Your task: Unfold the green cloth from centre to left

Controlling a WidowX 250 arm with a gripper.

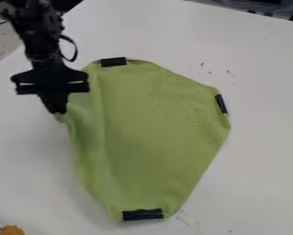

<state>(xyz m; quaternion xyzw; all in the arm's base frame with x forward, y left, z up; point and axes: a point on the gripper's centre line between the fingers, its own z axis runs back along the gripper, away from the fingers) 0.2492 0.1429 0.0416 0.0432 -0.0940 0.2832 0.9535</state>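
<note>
Black tool (58, 111) at the left edge of the green cloth (151, 133), on one white bench (262, 156).
Left to right: one orange object (12, 230), lower corner; one tool, closed on a pinch of cloth; one cloth, spreading right and downward from the tool, its long axis roughly top to bottom, crosswise to the leftward pull that unfolding probably needs; three dark strips on its margin: top strip (113, 62), bottom strip (142, 214), right strip (221, 104).
</note>
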